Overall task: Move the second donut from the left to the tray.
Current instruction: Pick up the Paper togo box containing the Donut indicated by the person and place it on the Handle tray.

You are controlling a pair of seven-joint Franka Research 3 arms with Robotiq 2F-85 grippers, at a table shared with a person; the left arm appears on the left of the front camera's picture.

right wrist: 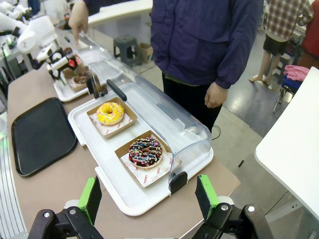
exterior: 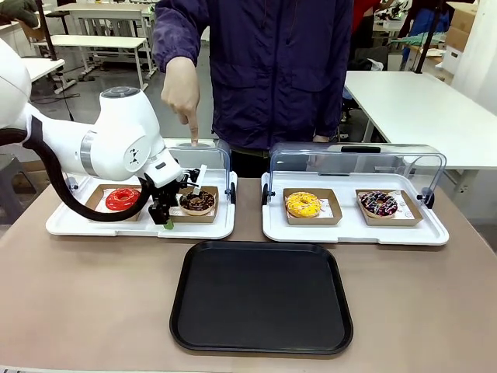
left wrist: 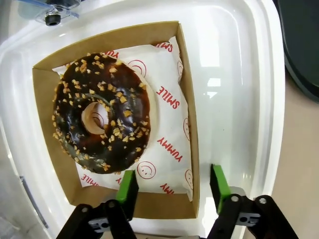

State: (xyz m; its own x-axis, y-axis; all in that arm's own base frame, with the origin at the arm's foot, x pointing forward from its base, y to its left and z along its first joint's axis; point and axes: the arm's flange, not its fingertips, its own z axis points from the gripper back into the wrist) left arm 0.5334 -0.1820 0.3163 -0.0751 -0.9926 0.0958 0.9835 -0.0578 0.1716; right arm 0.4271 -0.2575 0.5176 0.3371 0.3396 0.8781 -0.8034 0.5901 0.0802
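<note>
Across the brown tabletop [exterior: 85, 311] you are looking into a workshop room with white tables, where a person in a dark jacket is pointing a finger of one hand [exterior: 181, 89] down at a raised clear lid [exterior: 210, 155]. The donut [exterior: 197, 202], glossy chocolate flecked with pale crumbs, is sitting on printed white paper in its square cardboard holder [left wrist: 42, 124], on the left white tray [exterior: 116, 228]. The flat black tray [exterior: 261, 295] is lying nearer you. Your left arm is reaching in from the side, and the left gripper [left wrist: 173, 183] is hanging low over the holder's edge, jaws apart, one green pad inside the wall and one outside. Your right gripper [right wrist: 148, 194] is hovering above the table's right end, jaws wide apart.
</note>
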